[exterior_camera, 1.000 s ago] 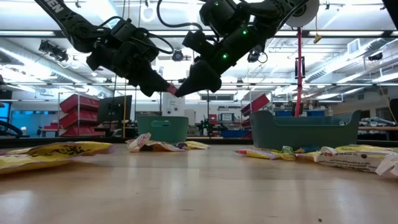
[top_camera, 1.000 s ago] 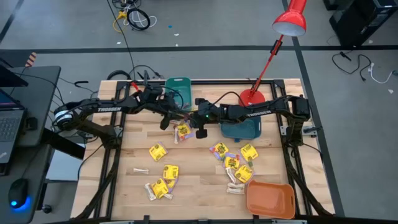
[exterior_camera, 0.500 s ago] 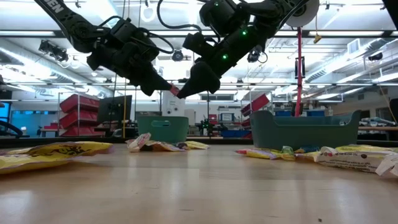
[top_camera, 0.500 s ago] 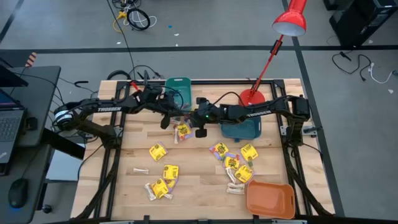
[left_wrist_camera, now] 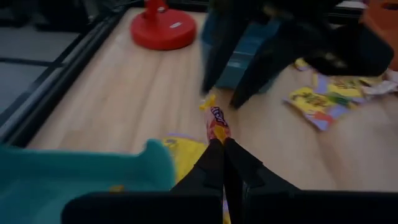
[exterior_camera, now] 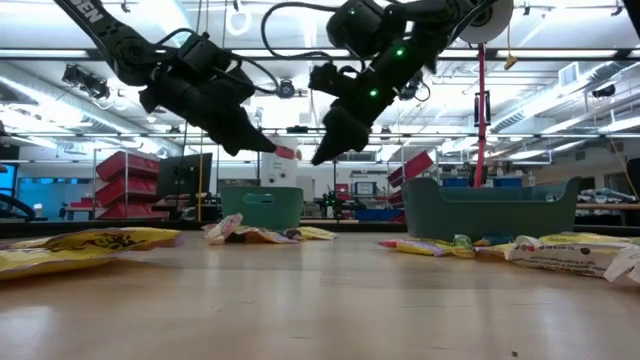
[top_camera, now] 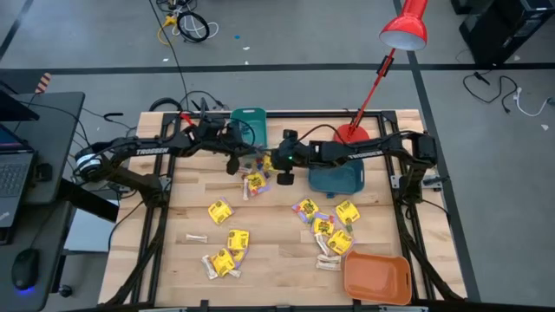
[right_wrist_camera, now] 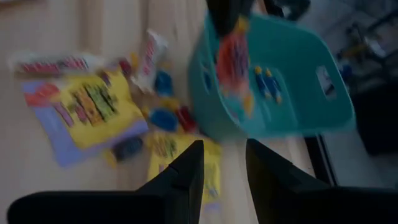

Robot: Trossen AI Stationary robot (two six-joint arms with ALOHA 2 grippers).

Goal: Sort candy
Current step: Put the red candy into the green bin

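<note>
My left gripper (exterior_camera: 278, 150) hangs above the table's far middle, shut on a small red-orange wrapped candy (left_wrist_camera: 216, 119) that also shows in the low view as the candy (exterior_camera: 288, 153). My right gripper (exterior_camera: 322, 152) faces it from the right, open, its fingers (right_wrist_camera: 186, 171) a short way off the candy (right_wrist_camera: 233, 55). Below them a little heap of candy (top_camera: 255, 183) lies on the wood. More yellow packets (top_camera: 220, 211) and pale sticks (top_camera: 196, 237) lie flat on the near half. My left gripper pinches one end of the red-orange candy (left_wrist_camera: 217, 134) between its two fingertips. The fingers come slanting down from the table's left. The candy sticks out beyond the tips, lifted clear, high above the table.
A small teal bin (top_camera: 249, 121) stands at the far edge, a darker teal bin (top_camera: 336, 178) right of the grippers, an orange bin (top_camera: 375, 276) at the near right corner. A red lamp's base (top_camera: 351, 134) sits at the far right. Yellow packets (top_camera: 334, 230) cluster near the right.
My left gripper has shut on the red-orange candy. My right gripper, which was shut on it, has opened, let go and drawn back a little toward the table's right. The candy stays in the air at the same height, now in the left gripper alone.
</note>
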